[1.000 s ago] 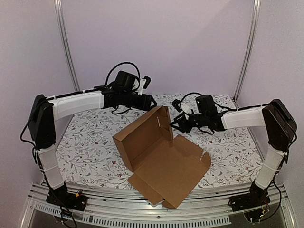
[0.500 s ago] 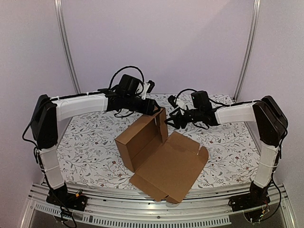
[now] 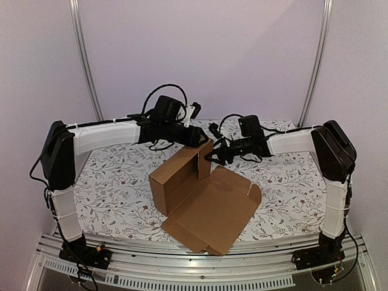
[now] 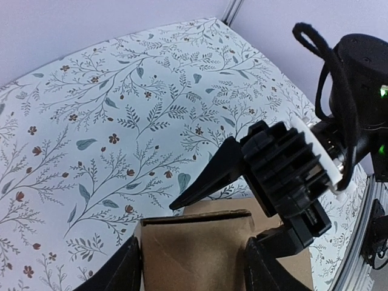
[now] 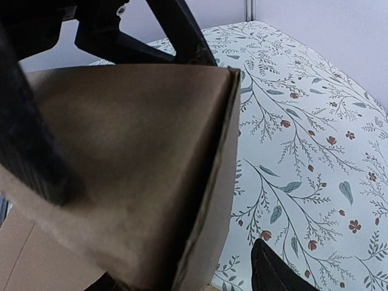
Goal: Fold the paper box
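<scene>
The room has pale lilac walls around a table draped in a white cloth printed with grey-green sprigs and small red flowers. 2 slanted aluminium posts rise at the back, and a ribbed aluminium rail runs along the near edge by the 2 arm bases.

The plain brown corrugated cardboard paper box lies in the middle of the table. Its tray half, with raised walls, is to the left. Its flat lid panel spreads to the near right, and 1 corner of it reaches the rail. At the tray's far end a tall upright flap stands up, and both grippers meet there.

The black left gripper sits over the flap's top edge. Its 2 fingers are parted and the flap fills the gap between them; I cannot tell whether they press on it. The black right gripper comes in from the right with its jaws apart, straddling the flap's edge without clamping it.

In the right wrist view, cardboard and a blurred black finger block most of the cloth. In the left wrist view, the right gripper's body stands just beyond the flap. It is hung with a thick black cable and shows a small green light.
</scene>
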